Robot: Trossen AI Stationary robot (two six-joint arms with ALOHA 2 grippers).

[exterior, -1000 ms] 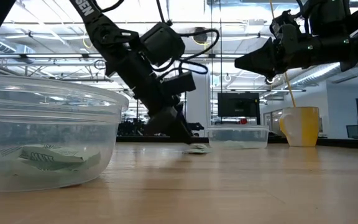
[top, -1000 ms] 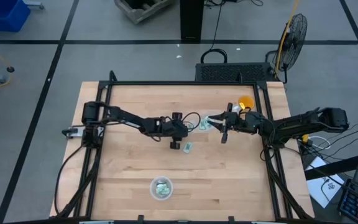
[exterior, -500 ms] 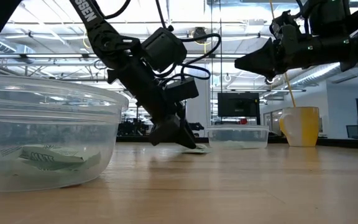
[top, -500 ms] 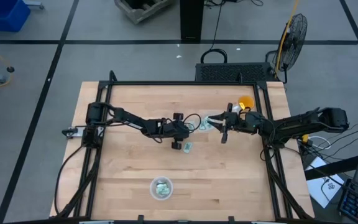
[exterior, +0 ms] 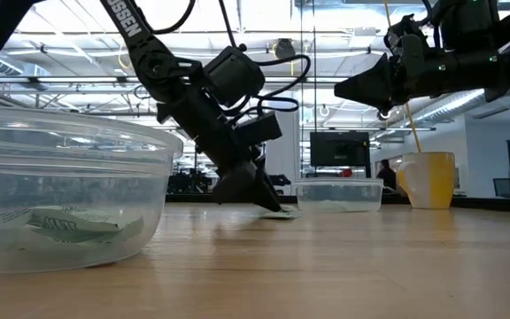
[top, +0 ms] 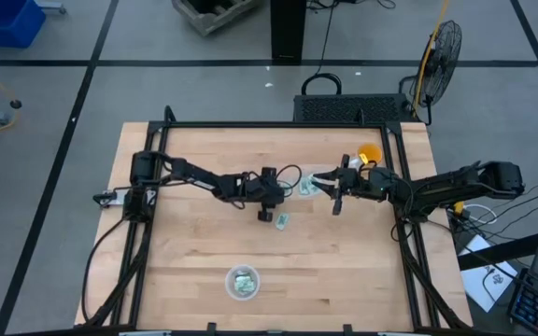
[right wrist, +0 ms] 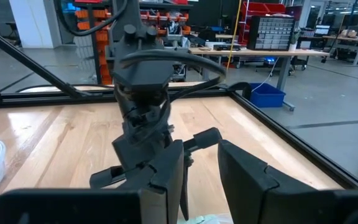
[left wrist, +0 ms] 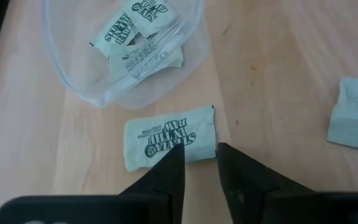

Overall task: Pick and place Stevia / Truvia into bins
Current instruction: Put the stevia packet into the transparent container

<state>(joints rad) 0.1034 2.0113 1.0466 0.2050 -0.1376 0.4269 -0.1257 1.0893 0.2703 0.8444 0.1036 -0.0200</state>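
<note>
Green-and-white sachets: one [left wrist: 169, 143] lies flat on the wood just short of the far clear bowl [left wrist: 73, 81], and another [left wrist: 356, 121] [top: 282, 220] lies loose beside it. More sachets lie in the far bowl [top: 310, 185] and in the near bowl [top: 242, 282] [exterior: 60, 195]. My left gripper [left wrist: 199, 155] [exterior: 268, 204] slants down at the first sachet, fingers a narrow gap apart, tips over its nearest long edge. My right gripper [right wrist: 202, 162] [exterior: 339, 89] hangs open, high above the far bowl [exterior: 339, 193]. My left gripper has its fingertips [left wrist: 178, 155] over the sachet's long edge [left wrist: 194, 154], slanting down from the table's left. The sachet lies flat on the wood. Whether the tips touch it, I cannot tell.
An orange cup [top: 369, 152] [exterior: 429, 180] stands behind the far bowl near the right arm. A black frame rail [top: 269, 124] runs around the table. Bare wood lies between the two bowls [top: 344, 252]. A person stands far off in the room [exterior: 388, 173].
My left gripper has tipped from a steep stance to a flatter slant and shifted a little toward the far bowl, its tips staying low at the sachet. The right arm has kept still.
</note>
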